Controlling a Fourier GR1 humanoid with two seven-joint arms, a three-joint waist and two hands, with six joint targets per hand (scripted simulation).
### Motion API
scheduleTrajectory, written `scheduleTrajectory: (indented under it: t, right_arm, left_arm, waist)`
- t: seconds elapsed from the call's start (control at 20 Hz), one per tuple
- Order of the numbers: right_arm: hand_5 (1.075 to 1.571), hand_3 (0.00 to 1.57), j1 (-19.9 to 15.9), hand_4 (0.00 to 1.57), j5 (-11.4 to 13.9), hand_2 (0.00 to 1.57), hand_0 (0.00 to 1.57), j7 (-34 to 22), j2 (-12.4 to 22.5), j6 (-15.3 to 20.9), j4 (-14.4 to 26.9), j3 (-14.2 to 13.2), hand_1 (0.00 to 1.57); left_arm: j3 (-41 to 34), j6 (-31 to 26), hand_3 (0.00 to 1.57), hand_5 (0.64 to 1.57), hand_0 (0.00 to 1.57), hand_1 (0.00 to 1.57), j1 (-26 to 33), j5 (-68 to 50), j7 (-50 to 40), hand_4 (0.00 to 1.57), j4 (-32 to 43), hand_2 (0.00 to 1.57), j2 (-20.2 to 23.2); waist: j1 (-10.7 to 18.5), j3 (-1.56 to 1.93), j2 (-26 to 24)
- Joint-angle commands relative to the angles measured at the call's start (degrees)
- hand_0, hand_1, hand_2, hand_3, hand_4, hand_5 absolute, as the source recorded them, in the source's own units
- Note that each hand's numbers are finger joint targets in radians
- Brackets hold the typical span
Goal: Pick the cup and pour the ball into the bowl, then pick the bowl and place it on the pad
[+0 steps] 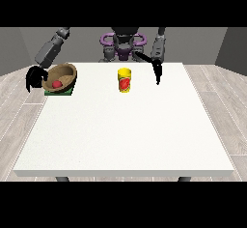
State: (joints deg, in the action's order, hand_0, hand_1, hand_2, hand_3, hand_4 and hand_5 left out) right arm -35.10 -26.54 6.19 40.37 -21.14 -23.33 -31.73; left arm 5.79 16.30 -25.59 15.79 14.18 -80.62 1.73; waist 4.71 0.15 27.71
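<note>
The bowl (61, 77), ball (57, 84) inside, sits tilted on the pad (59, 92) at the worktop's (125, 130) corner. The hand at the view's left (34, 78) curls beside it, grip unclear; pull away carelessly and you may tip it. The other hand (157, 72) hangs straight-fingered near the cup (124, 80).

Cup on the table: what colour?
Yellow, with a red mark on its side: the cup stands upright mid-table. The front view, the only one, shows it.

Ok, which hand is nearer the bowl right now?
The right hand, at the view's left, sits just beside the bowl on the green pad. The left hand, at the view's right, hangs far off, beyond the yellow cup.
</note>
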Motion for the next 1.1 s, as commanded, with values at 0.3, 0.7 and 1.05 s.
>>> scheduleTrajectory:
  t: [0.3,0.7,1.05]
  right_arm:
    - [1.57,0.0,-2.98,0.43,0.29,1.57,1.57,0.89,5.41,-3.19,5.11,-0.61,1.57]
    - [1.556,0.99,-4.51,0.44,2.53,1.57,1.57,-1.1,5.3,-4.59,4.66,2.63,1.57]
    - [1.537,1.15,-2.49,0.41,5.7,1.57,1.57,-2.38,2.21,-0.93,3.63,6.39,1.57]
  left_arm:
    - [1.53,-2.02,0.0,0.684,0.0,0.0,6.11,1.29,-7.4,0.0,-15.07,0.0,2.75]
    - [2.76,0.01,0.0,0.687,0.0,0.0,7.03,2.44,-5.65,0.0,-13.21,0.0,-0.47]
    - [5.67,4.03,0.0,0.685,0.0,0.0,8.22,1.8,-5.89,0.0,-6.74,0.0,-1.68]
  waist:
    - [-0.41,0.02,1.69]
    - [-2.08,-0.07,0.38]
    - [-3.23,-0.13,-5.85]
